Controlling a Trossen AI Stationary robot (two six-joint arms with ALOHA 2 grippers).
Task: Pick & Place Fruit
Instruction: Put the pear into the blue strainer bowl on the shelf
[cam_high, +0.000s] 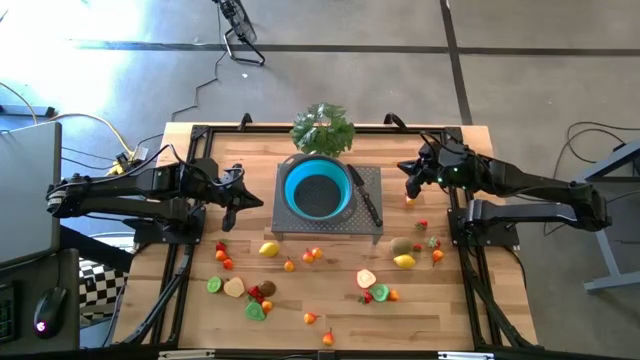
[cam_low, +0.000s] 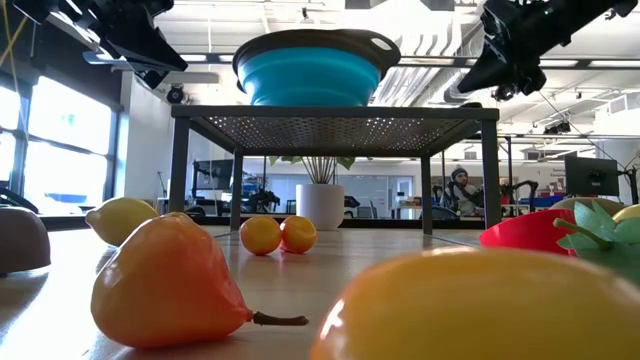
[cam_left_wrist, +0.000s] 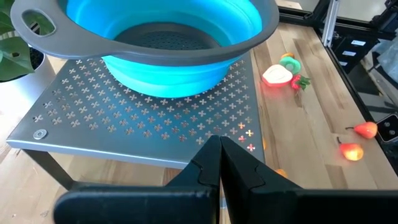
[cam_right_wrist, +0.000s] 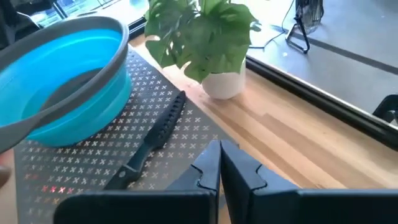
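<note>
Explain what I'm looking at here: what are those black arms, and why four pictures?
It is one robot with two arms at a wooden table. One camera looks down from above, one sits at table height, and one rides on each wrist. The left end effector and the right end effector hang on either side of a metal rack; both are shut and hold nothing. On the rack sit a blue bowl, empty as far as shown, and a knife. A potted plant stands behind. Small toy fruit lie scattered in front, such as a lemon.
</note>
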